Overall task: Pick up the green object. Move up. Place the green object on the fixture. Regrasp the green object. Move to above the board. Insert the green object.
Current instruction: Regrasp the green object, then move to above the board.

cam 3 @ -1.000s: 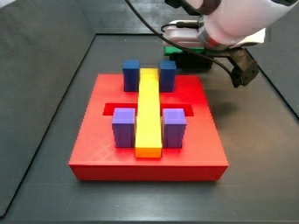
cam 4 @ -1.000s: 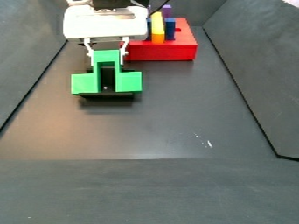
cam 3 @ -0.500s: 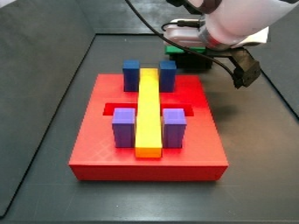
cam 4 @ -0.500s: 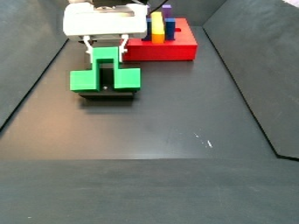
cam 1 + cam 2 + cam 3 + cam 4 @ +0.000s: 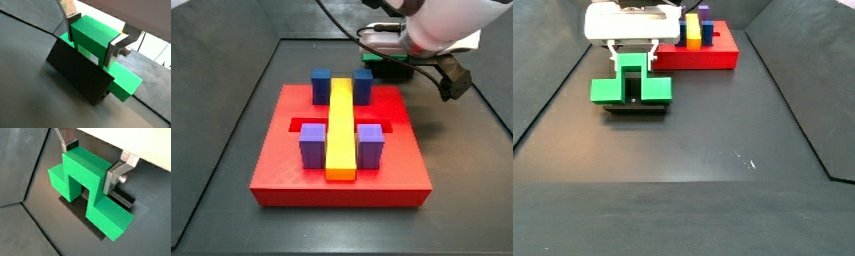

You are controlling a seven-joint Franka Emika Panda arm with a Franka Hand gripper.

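Observation:
The green object (image 5: 607,90), a bright-green block with a notched side, rests against the black fixture (image 5: 633,107) in front of the board (image 5: 714,57). My gripper (image 5: 633,62) already holds it. In both wrist views the silver fingers (image 5: 115,50) press on the two sides of its raised middle part (image 5: 93,32). The gripper (image 5: 91,164) is shut on that green object (image 5: 83,170). The fixture's dark plate (image 5: 77,75) covers its lower part. In a side view the gripper (image 5: 392,55) stands behind the red board (image 5: 291,165), with the green object (image 5: 388,72) mostly hidden.
The board carries blue posts (image 5: 321,85), purple posts (image 5: 311,145) and a long yellow bar (image 5: 342,125). A cut-out recess (image 5: 298,125) shows beside the bar. Dark side walls (image 5: 553,90) border the black floor (image 5: 714,140).
The gripper and the green object have shifted slightly in a side view. The board has not moved.

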